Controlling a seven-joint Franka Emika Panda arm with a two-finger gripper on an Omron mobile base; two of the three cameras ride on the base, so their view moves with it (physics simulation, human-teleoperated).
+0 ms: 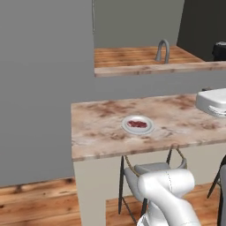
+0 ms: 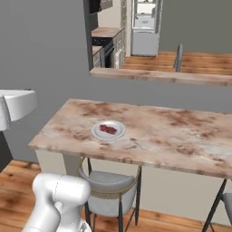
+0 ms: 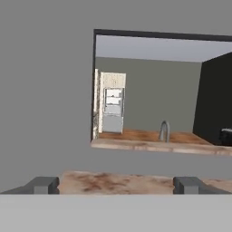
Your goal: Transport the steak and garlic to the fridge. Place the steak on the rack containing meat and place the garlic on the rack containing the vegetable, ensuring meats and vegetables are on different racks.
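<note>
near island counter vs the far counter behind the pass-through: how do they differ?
The near counter carries a white plate with the steak; the far counter carries a curved faucet. The near counter has stools tucked below it; the far counter sits atop the grey wall. The near top looks pale and mottled, the far top the same. Both are brownish slabs with pale edges.

Base views flanking one counter point(image 1: 106, 128) (hand view level, beyond).
</note>
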